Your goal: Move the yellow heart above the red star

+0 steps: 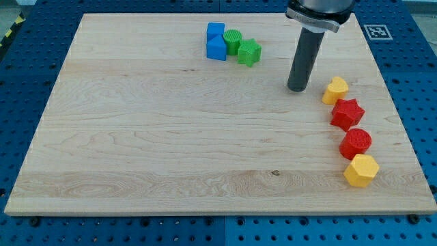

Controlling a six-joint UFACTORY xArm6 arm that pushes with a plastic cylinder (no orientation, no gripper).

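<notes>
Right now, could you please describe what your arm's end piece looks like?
It has no gripper: it ends in a straight, smooth, dark grey rod, round in section. My tip is its blunt, flat lower end. Above, the rod widens into a black collar with a pale metallic ring. No cables or markings show.

Bright, even overhead light; sharp focus throughout. Soft, short shadows under blocks and beside rod (305,63). Faint sheen on board (171,137). No visible blur or edge distortion.
</notes>
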